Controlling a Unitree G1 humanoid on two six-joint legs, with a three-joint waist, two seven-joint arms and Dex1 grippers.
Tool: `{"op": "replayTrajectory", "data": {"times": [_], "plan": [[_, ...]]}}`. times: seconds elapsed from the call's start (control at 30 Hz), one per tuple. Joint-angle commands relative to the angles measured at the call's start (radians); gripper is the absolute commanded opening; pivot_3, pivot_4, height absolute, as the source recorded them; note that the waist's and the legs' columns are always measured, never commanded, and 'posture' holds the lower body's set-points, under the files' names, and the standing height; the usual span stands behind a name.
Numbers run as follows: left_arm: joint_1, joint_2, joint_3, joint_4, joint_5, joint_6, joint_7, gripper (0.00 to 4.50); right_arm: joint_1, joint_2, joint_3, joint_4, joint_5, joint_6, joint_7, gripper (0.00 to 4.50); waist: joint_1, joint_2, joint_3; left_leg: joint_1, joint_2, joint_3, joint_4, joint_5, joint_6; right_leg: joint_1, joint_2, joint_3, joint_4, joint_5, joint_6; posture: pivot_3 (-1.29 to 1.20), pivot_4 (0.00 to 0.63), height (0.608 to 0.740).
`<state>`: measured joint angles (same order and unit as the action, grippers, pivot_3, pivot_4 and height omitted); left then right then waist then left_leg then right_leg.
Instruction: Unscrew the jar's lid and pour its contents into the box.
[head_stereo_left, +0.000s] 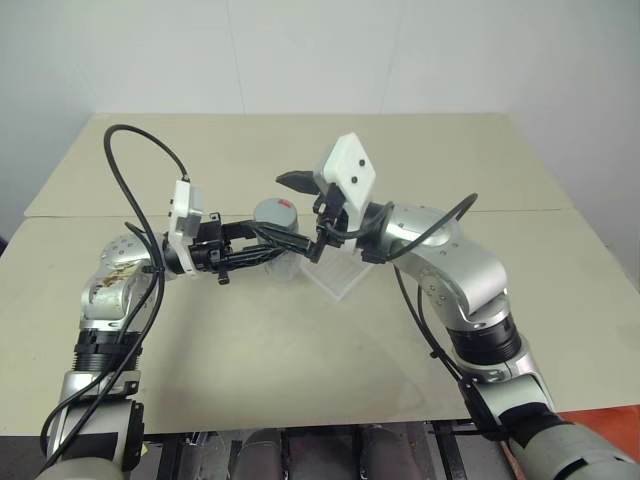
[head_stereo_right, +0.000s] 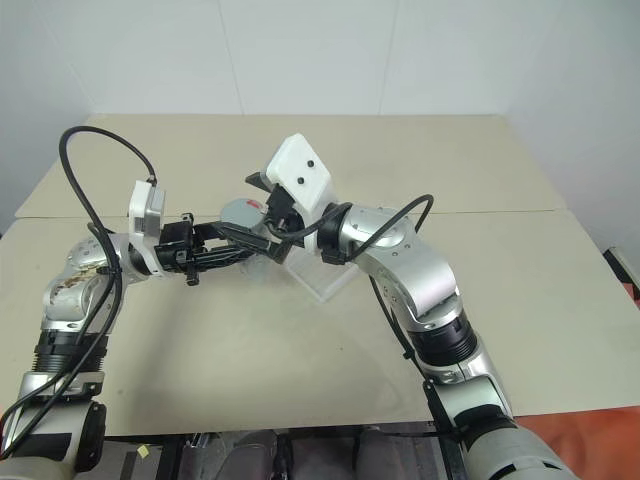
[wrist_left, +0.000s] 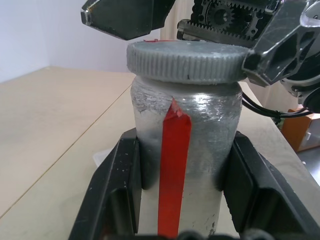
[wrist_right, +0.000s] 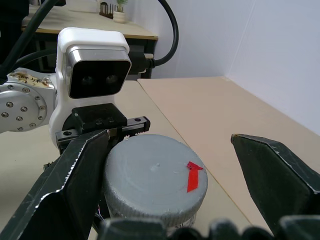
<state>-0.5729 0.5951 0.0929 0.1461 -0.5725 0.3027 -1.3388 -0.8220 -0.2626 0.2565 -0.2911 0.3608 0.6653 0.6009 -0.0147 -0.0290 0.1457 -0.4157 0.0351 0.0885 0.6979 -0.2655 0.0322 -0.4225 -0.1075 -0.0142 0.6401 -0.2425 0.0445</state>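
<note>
Jar (wrist_left: 185, 165): one silvery cylinder with a red vertical stripe, held upright above the desk (head_stereo_left: 250, 350) near its middle, clamped at its lower body between the two black fingers (wrist_left: 117, 195) of the left pincer (head_stereo_left: 285, 245). One grey ribbed lid (wrist_right: 150, 182) with a red mark sits on the jar. One clear box (head_stereo_left: 340, 275) rests on the desk just beside and to the right of the jar, partly behind the right arm. The right pincer (wrist_right: 170, 175) hovers at lid height with its two fingers spread wide, one on each side of the lid; one finger (wrist_right: 75, 175) stands close against the rim, the other well apart. Broad bare desk surface lies on every side, the edges far from the jar.
</note>
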Motion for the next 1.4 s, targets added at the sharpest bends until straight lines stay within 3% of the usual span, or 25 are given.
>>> {"op": "replayTrajectory", "data": {"times": [0.03,1.4], "plan": [[0.007,0.015,0.019,-0.051,-0.017,-0.008,-0.003,1.86,-0.011,-0.015,-0.039,-0.022,-0.010,0.003,-0.015,4.46,0.000,0.000,0.000,0.000,0.000,0.000,0.000,0.000,0.000,0.000,0.000,0.000,0.000,0.000,0.000,0.00,0.150,0.740],[0.016,0.032,0.032,-0.061,-0.026,-0.001,-0.012,1.86,0.068,-0.165,-0.116,-0.062,0.041,0.005,0.003,4.46,0.000,0.000,0.000,0.000,0.000,0.000,0.000,-0.002,0.004,0.000,0.000,0.000,0.000,0.000,0.000,0.00,0.150,0.740]]}}
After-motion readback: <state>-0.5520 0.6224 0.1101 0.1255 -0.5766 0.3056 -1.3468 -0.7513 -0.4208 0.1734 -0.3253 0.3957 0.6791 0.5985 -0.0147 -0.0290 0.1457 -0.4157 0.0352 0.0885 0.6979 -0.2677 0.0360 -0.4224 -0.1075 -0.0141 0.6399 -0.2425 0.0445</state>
